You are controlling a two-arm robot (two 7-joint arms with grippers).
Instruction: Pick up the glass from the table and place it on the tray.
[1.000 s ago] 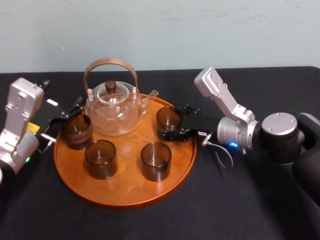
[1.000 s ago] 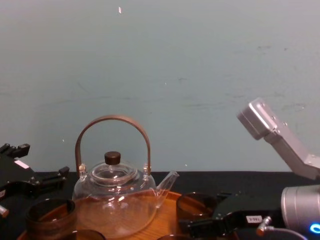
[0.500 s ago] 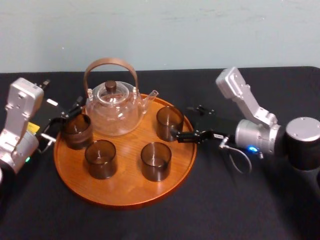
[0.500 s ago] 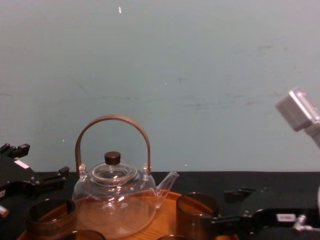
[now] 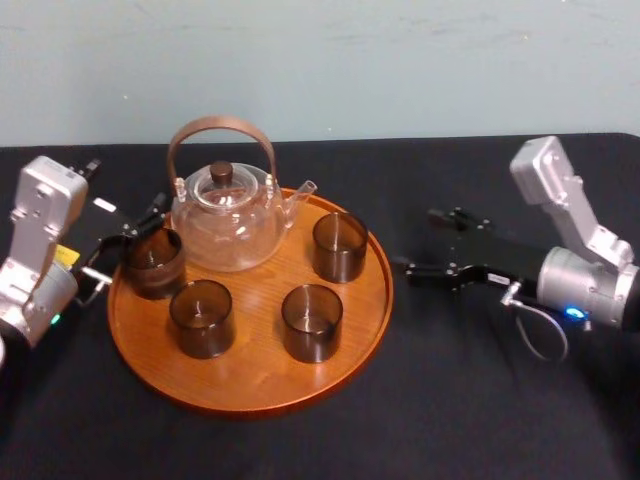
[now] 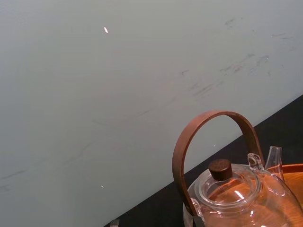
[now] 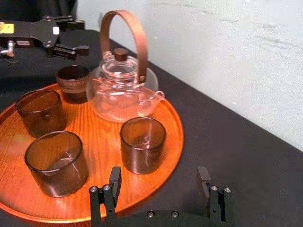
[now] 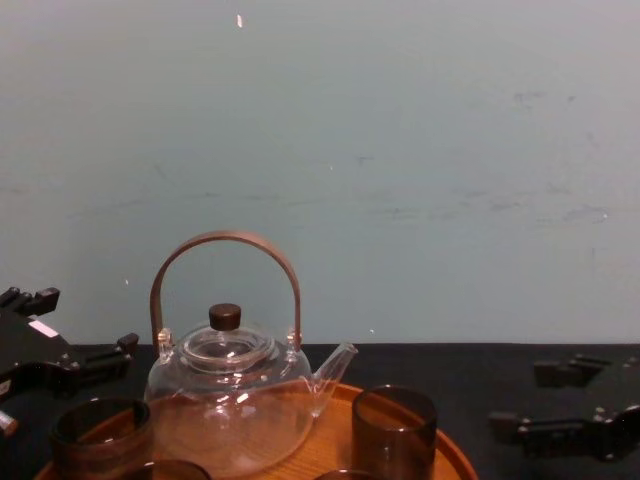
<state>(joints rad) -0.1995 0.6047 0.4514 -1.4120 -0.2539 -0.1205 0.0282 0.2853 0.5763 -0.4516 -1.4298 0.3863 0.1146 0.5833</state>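
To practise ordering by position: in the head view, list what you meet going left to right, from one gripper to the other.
Left gripper → clear glass teapot with brown arched handle → dark smoky glass tumbler beside the spout → right gripper.

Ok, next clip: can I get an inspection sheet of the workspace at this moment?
Surface: black table, flat.
Job's things: glass upright on the tray, near its right rim.
Clutter: glass teapot and three other glasses, also on the tray.
Grippers: left gripper open by the tray's left edge; right gripper open, empty, over the table right of the tray.
Cables: grey loop at the right wrist.
Surroundings: plain pale wall behind.
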